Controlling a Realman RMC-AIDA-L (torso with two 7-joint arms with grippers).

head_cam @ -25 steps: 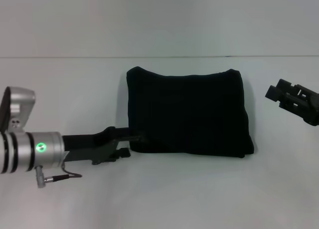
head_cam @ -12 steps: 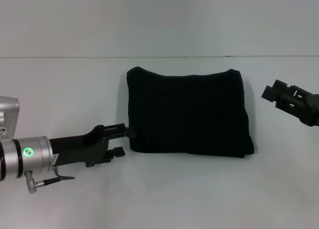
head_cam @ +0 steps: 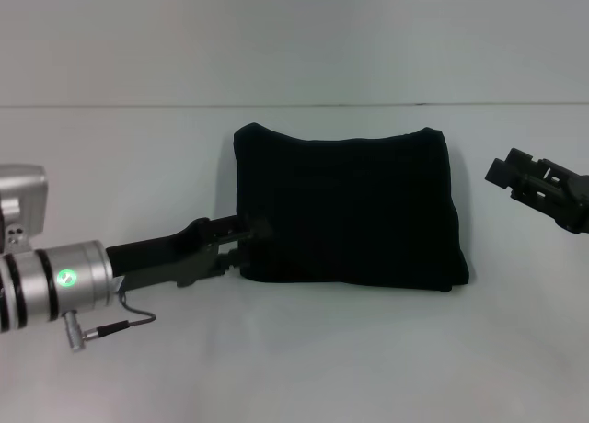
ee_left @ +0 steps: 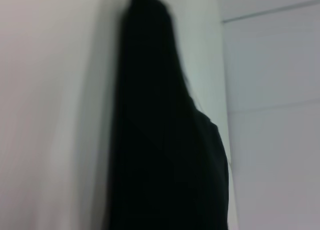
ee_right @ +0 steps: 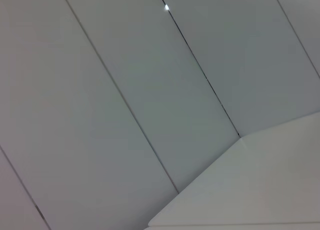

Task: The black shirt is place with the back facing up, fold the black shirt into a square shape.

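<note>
On the white table (head_cam: 304, 359) the black shirt (head_cam: 348, 207) lies folded at frame centre, unmoved. Our left gripper (head_cam: 247, 236) has pushed back against its lower-left edge; its jaws are open. Our right gripper (head_cam: 504, 173) hovers at right, apart from it.

Soft, even light leaves faint shadows on the white table (head_cam: 350, 349), while the left wrist view is blurred.

White table (head_cam: 350, 359) carries folded black shirt (head_cam: 345, 207), lying flat as squarish bundle near middle.
</note>
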